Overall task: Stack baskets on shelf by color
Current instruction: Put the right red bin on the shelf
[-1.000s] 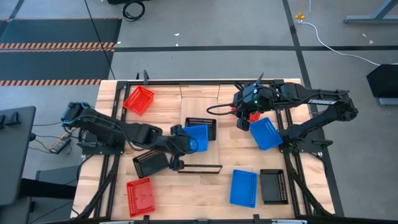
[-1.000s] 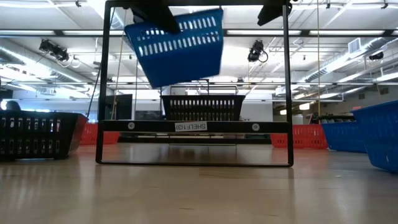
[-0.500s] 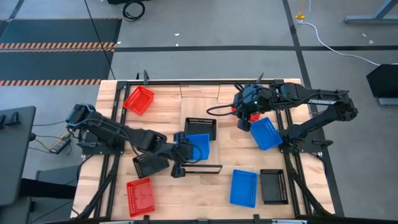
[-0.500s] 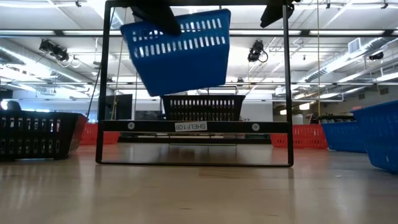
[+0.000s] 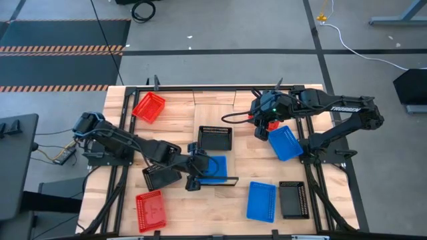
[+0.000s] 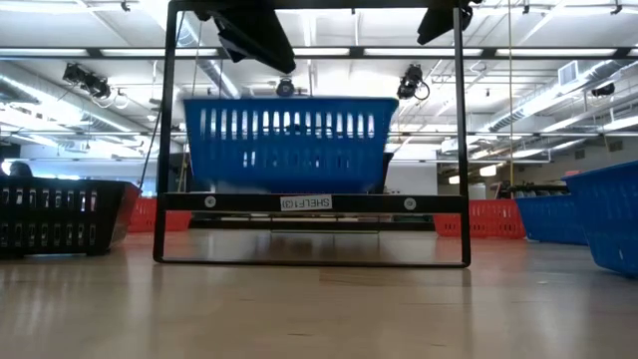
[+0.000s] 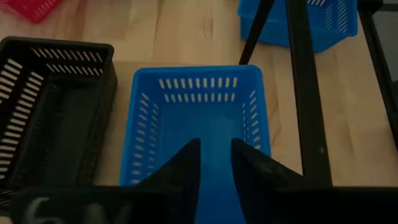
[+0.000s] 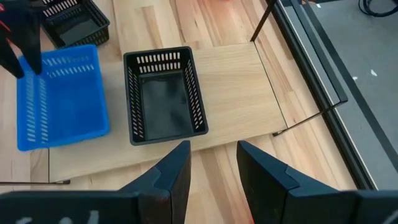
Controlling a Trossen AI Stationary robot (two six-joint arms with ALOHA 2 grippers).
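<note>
A blue basket (image 5: 215,167) (image 6: 284,140) (image 7: 196,124) sits level, on its bottom, at the near end of the shelf (image 8: 230,93), just behind the shelf's black frame (image 5: 220,179). A black basket (image 5: 215,138) (image 8: 163,93) rests on the shelf behind it. My left gripper (image 5: 199,170) (image 7: 216,146) hovers open over the blue basket's left end. The basket's floor shows between its fingers, and in the low view they (image 6: 284,62) end above the rim. My right gripper (image 5: 262,130) (image 8: 212,149) waits open, high over the table's far right.
Loose baskets lie around the shelf: red (image 5: 148,107) far left, black (image 5: 160,177) and red (image 5: 150,210) near left, blue (image 5: 260,200) and black (image 5: 293,199) near right, blue (image 5: 285,143) right. A red one (image 5: 270,125) shows partly under my right gripper.
My left gripper has moved toward the table's near edge and a little down. The blue basket, which hung tilted from it above the shelf, has come down and now sits level on the shelf's near end, in front of the black basket. My right arm has kept still.
</note>
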